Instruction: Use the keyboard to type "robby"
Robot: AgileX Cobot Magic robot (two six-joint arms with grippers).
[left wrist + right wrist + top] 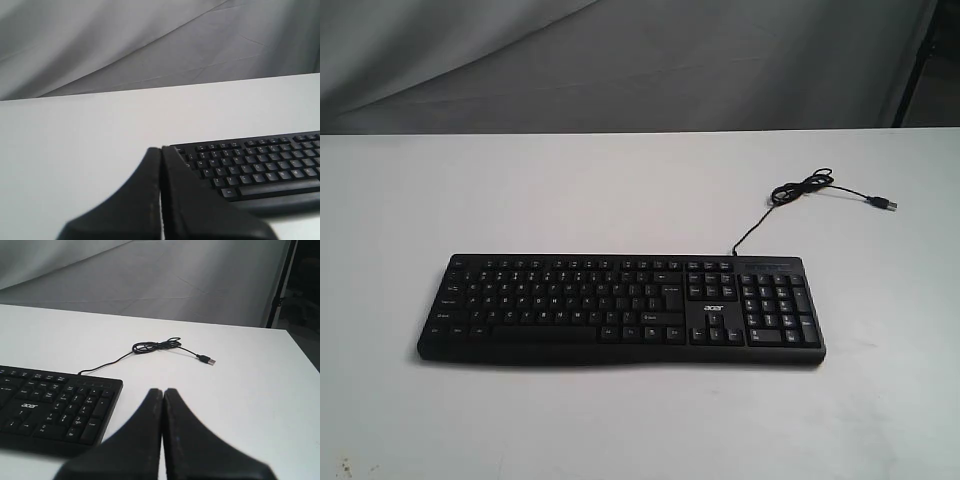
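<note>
Poised by the Acer keyboard (620, 310), left claw (161, 150) and right claw (163, 392) pinched together.
Press each letter squarely with one tip, then lift.

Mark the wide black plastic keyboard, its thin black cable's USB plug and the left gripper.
wide black plastic keyboard (620, 310): exterior view, key rows near its middle.
USB plug (885, 203): exterior view, the plug's body.
left gripper (161, 149): left wrist view, where its shut tips meet.
</note>
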